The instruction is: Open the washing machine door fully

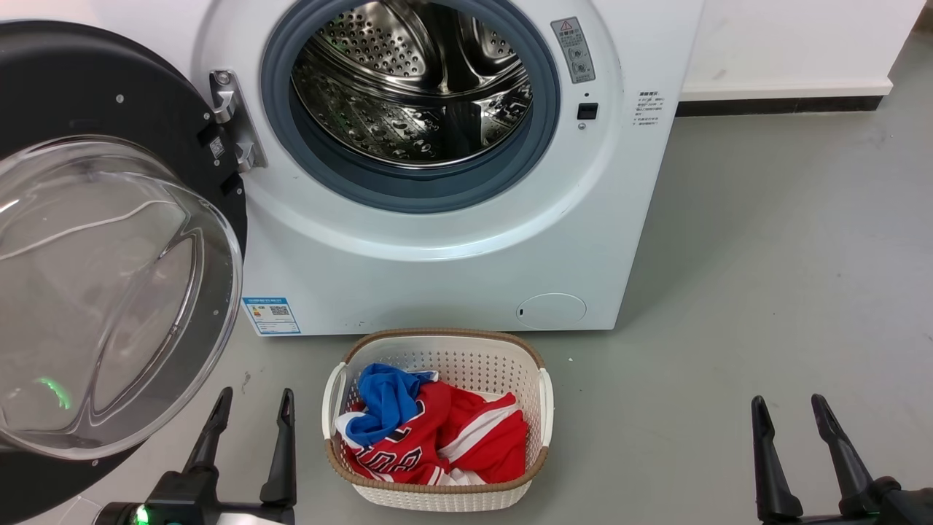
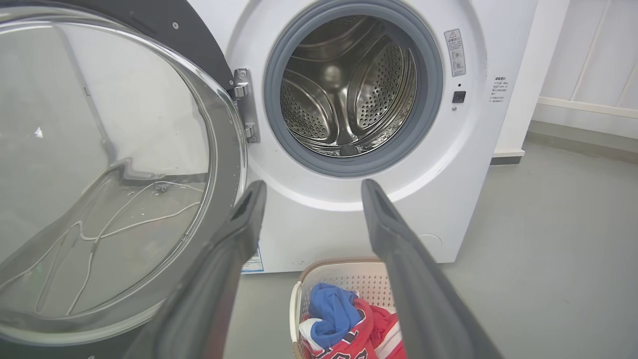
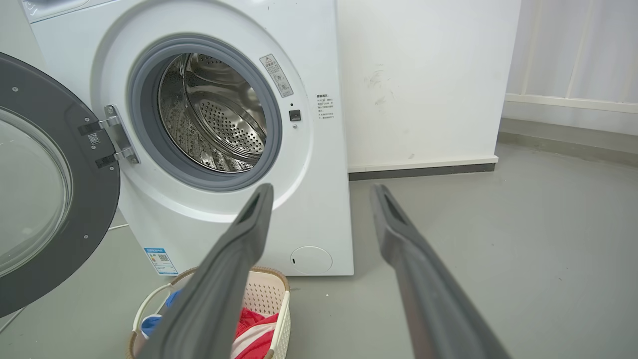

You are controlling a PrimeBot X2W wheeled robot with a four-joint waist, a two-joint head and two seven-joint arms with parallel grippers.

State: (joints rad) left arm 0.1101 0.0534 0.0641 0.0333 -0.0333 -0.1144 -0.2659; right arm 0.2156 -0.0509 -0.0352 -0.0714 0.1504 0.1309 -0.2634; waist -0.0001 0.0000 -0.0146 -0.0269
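Observation:
The washing machine door (image 1: 109, 240) is swung wide to the left on its steel hinge (image 1: 232, 120), its black ring and bulging glass bowl facing me; it also appears as the washing machine door (image 2: 99, 174) and the washing machine door (image 3: 45, 189). The grey-rimmed steel drum (image 1: 412, 87) stands uncovered in the white machine (image 1: 452, 255). My left gripper (image 1: 253, 402) is open at the lower left, just right of the door's glass, touching nothing. Low at the right my right gripper (image 1: 790, 406) is open over bare floor, holding nothing.
A white laundry basket (image 1: 543, 397) with red and blue clothes (image 1: 430, 430) sits on the grey floor directly before the machine, between my grippers. A white wall with a dark skirting strip (image 1: 780, 104) runs behind on the right. Grey floor (image 1: 765, 292) spreads to the right.

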